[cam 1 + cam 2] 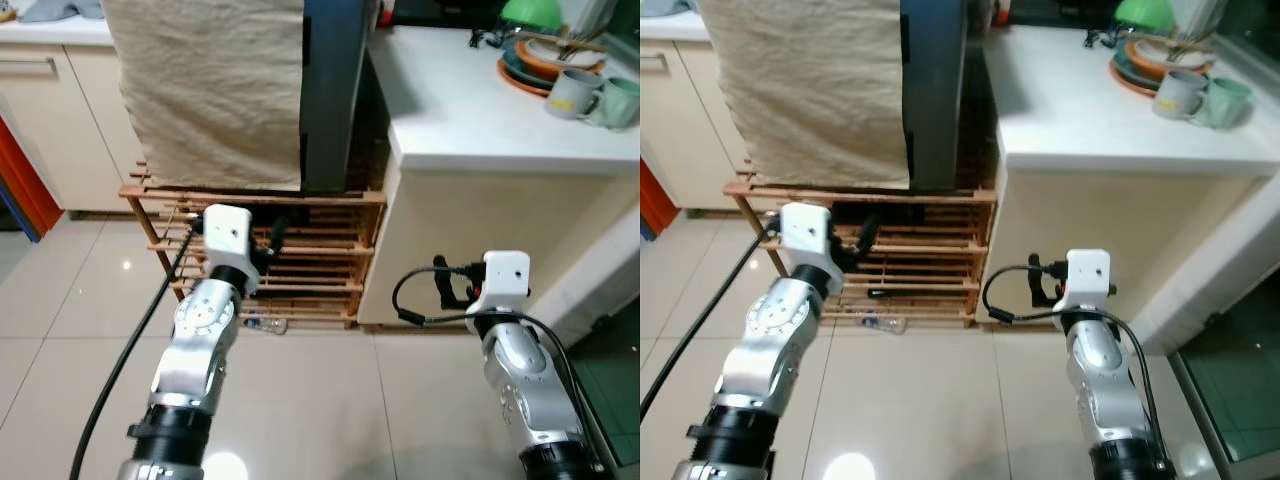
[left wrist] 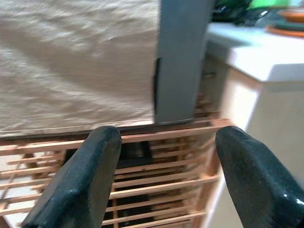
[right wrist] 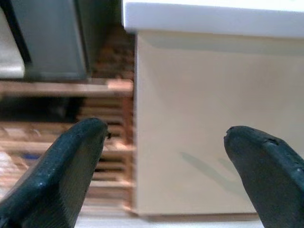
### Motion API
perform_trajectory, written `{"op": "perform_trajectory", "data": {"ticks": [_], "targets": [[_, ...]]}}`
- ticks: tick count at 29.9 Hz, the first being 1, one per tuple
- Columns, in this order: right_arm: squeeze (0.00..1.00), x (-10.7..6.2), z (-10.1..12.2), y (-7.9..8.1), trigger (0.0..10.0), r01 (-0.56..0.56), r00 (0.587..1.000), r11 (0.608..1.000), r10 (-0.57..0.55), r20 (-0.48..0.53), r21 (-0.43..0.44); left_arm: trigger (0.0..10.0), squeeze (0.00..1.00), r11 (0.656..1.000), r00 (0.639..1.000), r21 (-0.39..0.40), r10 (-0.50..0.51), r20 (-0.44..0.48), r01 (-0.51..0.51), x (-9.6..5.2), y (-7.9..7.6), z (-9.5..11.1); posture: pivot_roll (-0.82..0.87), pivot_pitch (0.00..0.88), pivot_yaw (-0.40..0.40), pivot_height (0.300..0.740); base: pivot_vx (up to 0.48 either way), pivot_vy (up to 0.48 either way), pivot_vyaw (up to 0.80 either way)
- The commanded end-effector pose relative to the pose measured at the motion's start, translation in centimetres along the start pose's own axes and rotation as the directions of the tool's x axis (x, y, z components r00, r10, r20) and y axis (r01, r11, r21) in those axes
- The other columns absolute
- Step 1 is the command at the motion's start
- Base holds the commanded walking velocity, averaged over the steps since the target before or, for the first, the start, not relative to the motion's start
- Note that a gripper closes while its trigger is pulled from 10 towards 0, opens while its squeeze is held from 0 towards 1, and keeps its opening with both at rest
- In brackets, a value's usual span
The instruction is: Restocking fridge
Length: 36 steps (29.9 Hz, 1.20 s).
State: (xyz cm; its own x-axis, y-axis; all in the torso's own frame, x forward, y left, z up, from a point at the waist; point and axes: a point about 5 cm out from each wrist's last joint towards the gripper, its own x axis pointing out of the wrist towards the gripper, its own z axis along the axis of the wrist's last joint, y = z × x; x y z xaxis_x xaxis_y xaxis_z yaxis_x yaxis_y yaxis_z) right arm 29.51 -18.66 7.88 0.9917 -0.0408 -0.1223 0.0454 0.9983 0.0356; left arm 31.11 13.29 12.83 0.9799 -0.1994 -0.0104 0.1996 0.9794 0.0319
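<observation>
Head views: both silver arms reach forward over a pale tiled floor [image 1: 320,400] toward a small grey fridge [image 1: 335,90] that stands on a wooden slatted rack [image 1: 300,255]. A beige cloth [image 1: 210,90] hangs over the fridge's front. The left gripper [image 1: 275,240] is held just before the rack's upper slats; the right gripper [image 1: 450,285] faces the cream side panel of the white surface [image 1: 480,110] to the right of the fridge. On that surface stand stacked plates [image 1: 530,60] and two mugs [image 1: 590,95]. A small clear object, possibly a bottle [image 1: 262,323], lies on the floor at the rack's foot.

Left wrist view: jaws wide and empty, fingers [image 2: 85,185] framing the rack beneath the fridge's edge.

Right wrist view: jaws wide and empty, fingers [image 3: 61,175] framing the panel.
</observation>
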Motion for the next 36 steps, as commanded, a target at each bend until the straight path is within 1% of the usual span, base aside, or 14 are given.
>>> {"op": "perform_trajectory", "data": {"ticks": [1,4,5,7,10,11,15,19,21,26,33,34,35,36], "targets": [[0.91,0.3,0.4,-0.1,10.0,0.034,0.999,0.998,-0.034,0.005,0.054,10.0,0.0,1.0,1.0,0.007,0.008,-0.005,-0.008,0.2,0.4,0.2,-0.06,0.0,-0.01,0.74,0.431,0.0,0.0],[0.91,0.4,0.5,0.2,10.0,0.029,0.999,0.999,-0.029,0.016,0.037,10.0,0.0,1.0,1.0,0.018,0.013,-0.013,-0.013,0.2,0.5,0.1,-0.06,0.0,-0.01,0.74,0.334,0.336,0.0],[0.91,0.5,0.3,0.3,10.0,0.031,0.999,0.999,-0.031,0.005,0.025,10.0,0.0,0.999,0.999,-0.015,0.033,-0.039,-0.034,0.3,1.0,-0.3,-0.05,0.0,-0.015,0.74,0.0,0.48,0.0],[0.91,0.6,0.2,0.3,10.0,0.031,1.0,0.999,-0.031,-0.002,0.023,10.0,0.0,0.999,0.998,-0.028,0.04,-0.047,-0.041,0.3,1.1,-0.4,-0.05,0.0,-0.015,0.74,0.0,0.48,0.0],[0.91,0.8,0.2,0.3,10.0,0.025,1.0,1.0,-0.025,0.005,0.015,10.0,0.0,0.997,0.996,-0.044,0.064,-0.064,-0.067,0.5,1.6,-0.7,-0.05,0.0,-0.021,0.74,0.0,0.48,-0.74],[0.91,0.8,0.3,0.4,10.0,0.017,1.0,1.0,-0.017,0.011,-0.001,10.0,0.0,0.996,0.996,-0.048,0.067,-0.067,-0.07,0.5,1.7,-0.8,-0.05,0.0,-0.022,0.74,0.0,0.48,-0.8],[0.91,1.0,0.7,0.4,10.0,0.006,1.0,1.0,-0.006,0.025,-0.022,10.0,0.0,0.995,0.994,-0.065,0.068,-0.084,-0.073,0.9,1.6,-1.1,-0.07,0.0,-0.029,0.74,0.0,0.48,-0.8],[0.91,1.2,0.8,0.0,10.0,0.007,0.999,0.999,-0.006,0.031,-0.041,10.0,0.0,0.995,0.994,-0.063,0.067,-0.09,-0.073,1.3,1.5,-1.1,-0.08,0.0,-0.025,0.74,0.0,0.48,-0.8],[0.91,1.3,0.8,-0.2,10.0,0.019,0.999,0.999,-0.018,0.031,-0.036,10.0,0.0,0.994,0.989,-0.03,0.098,-0.115,-0.102,1.4,1.9,-1.4,-0.08,0.0,-0.022,0.74,0.0,0.48,-0.8],[0.91,1.2,0.7,-0.1,10.0,0.018,0.999,0.999,-0.017,0.033,-0.036,10.0,0.0,0.994,0.986,-0.019,0.108,-0.129,-0.111,1.4,2.3,-1.7,-0.08,0.0,-0.008,0.74,0.0,0.48,-0.8],[0.91,0.7,-0.4,0.4,10.0,0.012,1.0,1.0,-0.012,0.013,-0.02,10.0,0.0,0.995,0.984,0.006,0.102,-0.145,-0.102,1.3,2.5,-1.9,-0.07,0.0,0.011,0.74,-0.04,0.454,-0.79],[0.91,0.7,-0.5,0.5,10.0,0.014,1.0,1.0,-0.014,-0.003,0.009,10.0,0.0,0.995,0.984,0.005,0.101,-0.146,-0.102,1.2,2.6,-2.0,-0.07,0.0,0.01,0.74,-0.289,0.386,-0.78],[0.92,0.8,-0.6,0.5,10.0,0.035,0.999,0.995,-0.032,-0.029,0.089,10.0,0.0,0.995,0.984,0.005,0.1,-0.145,-0.1,1.1,2.6,-2.0,-0.07,0.0,0.009,0.74,-0.285,0.39,-0.78],[0.92,0.8,-0.6,0.5,10.0,0.035,0.999,0.995,-0.032,-0.029,0.089,10.0,0.0,0.995,0.984,0.005,0.1,-0.145,-0.1,1.1,2.6,-2.0,-0.07,0.0,0.009,0.74,-0.285,0.39,-0.78]]}}
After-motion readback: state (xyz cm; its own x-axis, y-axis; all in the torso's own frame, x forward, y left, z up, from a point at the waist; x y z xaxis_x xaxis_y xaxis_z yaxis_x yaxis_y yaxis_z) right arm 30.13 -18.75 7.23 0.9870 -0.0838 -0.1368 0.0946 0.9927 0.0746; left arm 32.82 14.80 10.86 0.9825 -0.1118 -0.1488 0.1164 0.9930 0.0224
